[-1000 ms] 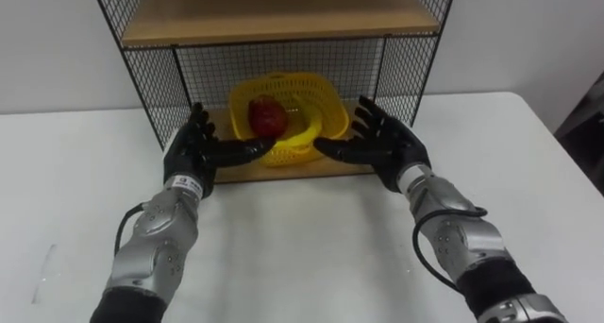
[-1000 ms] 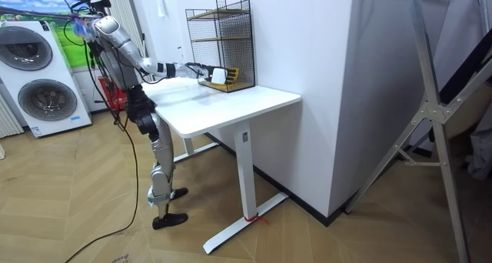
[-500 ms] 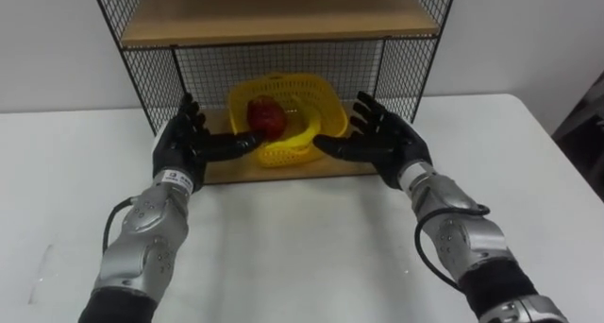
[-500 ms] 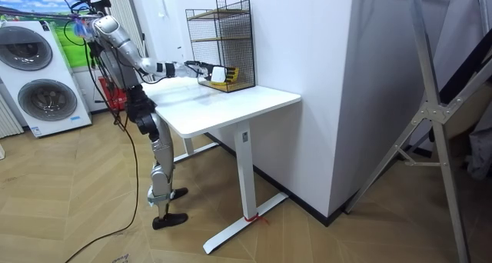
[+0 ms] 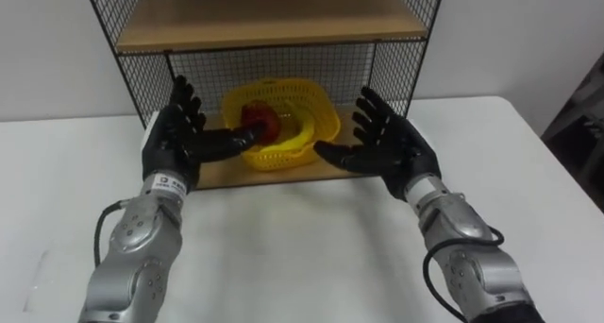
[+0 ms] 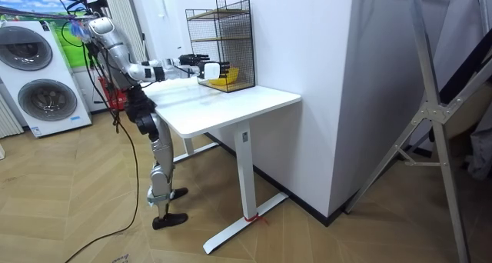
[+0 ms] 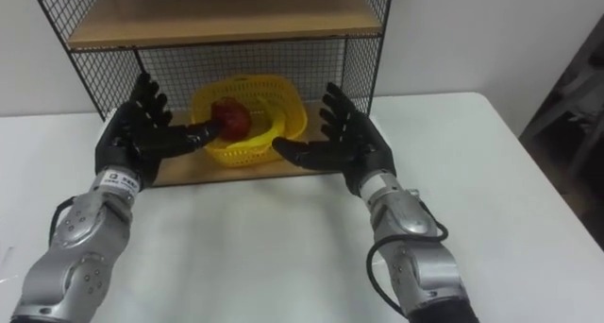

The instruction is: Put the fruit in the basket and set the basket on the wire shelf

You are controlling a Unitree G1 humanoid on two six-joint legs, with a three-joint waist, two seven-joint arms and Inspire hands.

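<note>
Left eye view: left hand point(image 5: 170, 144), right hand point(image 5: 396, 153), fingers wide and empty, flank yellow plastic basket point(image 5: 294, 139) (red fruit point(image 5: 262, 119) inside); withdraw straight back.

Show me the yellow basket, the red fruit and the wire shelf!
yellow basket point(image 5: 288, 151): left eye view, on its front wall.
red fruit point(image 5: 264, 117): left eye view, on its top.
wire shelf point(image 5: 274, 19): left eye view, on its upper wooden board.

I've raised both hands by the basket point(image 5: 316, 125): left hand point(image 5: 170, 144) and right hand point(image 5: 392, 151) are now out in front of it, a little higher, fingers spread wider.
</note>
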